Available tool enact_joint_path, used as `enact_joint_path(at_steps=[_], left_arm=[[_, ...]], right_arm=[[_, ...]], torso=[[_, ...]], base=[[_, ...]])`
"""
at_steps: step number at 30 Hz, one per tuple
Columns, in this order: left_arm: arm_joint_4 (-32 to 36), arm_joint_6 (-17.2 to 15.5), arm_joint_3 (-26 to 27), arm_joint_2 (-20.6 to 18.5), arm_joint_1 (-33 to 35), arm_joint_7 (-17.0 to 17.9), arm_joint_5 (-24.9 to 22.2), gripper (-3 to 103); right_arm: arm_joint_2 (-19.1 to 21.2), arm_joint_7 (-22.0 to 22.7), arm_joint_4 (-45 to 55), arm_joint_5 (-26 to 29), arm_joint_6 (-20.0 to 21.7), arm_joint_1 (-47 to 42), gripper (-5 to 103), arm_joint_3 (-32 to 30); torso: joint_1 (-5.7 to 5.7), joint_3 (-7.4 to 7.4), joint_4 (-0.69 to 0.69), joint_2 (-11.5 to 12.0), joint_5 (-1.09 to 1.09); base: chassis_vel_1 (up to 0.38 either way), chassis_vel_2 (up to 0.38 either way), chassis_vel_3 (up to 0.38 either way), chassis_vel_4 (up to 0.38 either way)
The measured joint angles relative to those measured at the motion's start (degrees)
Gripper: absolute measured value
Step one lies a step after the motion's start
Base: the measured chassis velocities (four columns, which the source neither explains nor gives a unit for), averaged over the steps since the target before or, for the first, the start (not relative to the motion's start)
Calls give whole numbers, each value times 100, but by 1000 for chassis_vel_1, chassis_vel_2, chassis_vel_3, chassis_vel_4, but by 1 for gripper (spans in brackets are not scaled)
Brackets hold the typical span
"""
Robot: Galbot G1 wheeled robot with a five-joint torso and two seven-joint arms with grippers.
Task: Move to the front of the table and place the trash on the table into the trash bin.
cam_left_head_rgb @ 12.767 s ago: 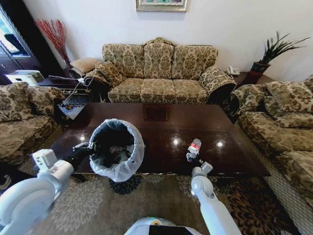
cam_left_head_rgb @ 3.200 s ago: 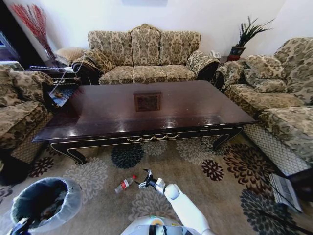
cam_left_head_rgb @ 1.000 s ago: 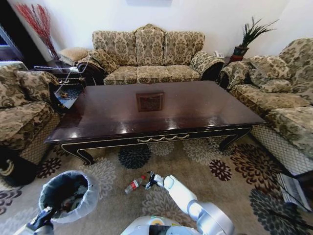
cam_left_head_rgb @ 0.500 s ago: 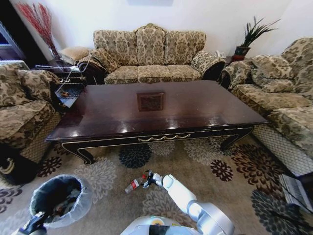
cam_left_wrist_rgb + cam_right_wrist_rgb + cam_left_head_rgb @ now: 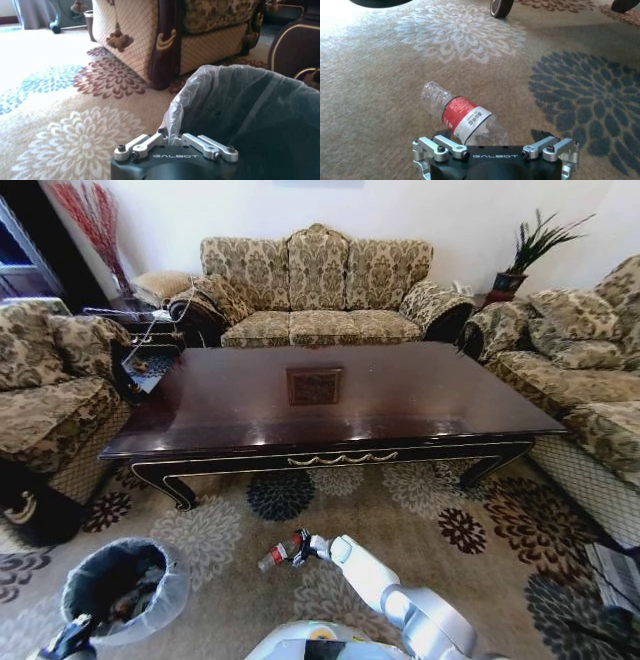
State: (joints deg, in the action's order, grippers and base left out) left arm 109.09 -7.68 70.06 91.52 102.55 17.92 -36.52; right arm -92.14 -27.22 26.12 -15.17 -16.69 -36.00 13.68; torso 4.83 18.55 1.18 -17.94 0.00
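Observation:
The clear plastic bottle [image 5: 278, 553] with a red label lies on the carpet in front of the table [image 5: 400, 400]. My right gripper [image 5: 305, 547] hangs low over the floor, right at the bottle. In the right wrist view the bottle [image 5: 462, 118] has its neck between the spread fingers of that gripper [image 5: 492, 133], which is open. The trash bin [image 5: 120, 585] stands on the carpet at the lower left with litter inside. My left gripper [image 5: 75, 635] is at its near rim. In the left wrist view this gripper [image 5: 172, 140] is shut on the whitish bag of the bin [image 5: 235, 108].
Patterned sofas ring the table: one behind it [image 5: 315, 290], one on the left [image 5: 50, 400], one on the right [image 5: 590, 370]. The left sofa has a dark wooden arm front. Flowered carpet [image 5: 450, 530] lies open in front of the table.
The head view has shifted a little. My right gripper has edged closer to the bottle on the carpet. The left gripper still holds the bin's rim.

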Motion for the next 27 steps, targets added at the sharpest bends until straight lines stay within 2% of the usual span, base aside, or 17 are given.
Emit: enact_joint_path(at_steps=[12, 27], left_arm=[[49, 156, -66, 68, -2, -12, 115, 2], [104, 197, -65, 65, 21, -54, 148, 2]], right_arm=[[0, 262, -45, 436, 146, -5, 100, 336], [0, 484, 43, 555, 312, 30, 101, 424]], torso=[[-86, -234, 0, 321, 0], [-166, -474, -1, 640, 0]], base=[[0, 0, 0, 0], [0, 0, 0, 0]])
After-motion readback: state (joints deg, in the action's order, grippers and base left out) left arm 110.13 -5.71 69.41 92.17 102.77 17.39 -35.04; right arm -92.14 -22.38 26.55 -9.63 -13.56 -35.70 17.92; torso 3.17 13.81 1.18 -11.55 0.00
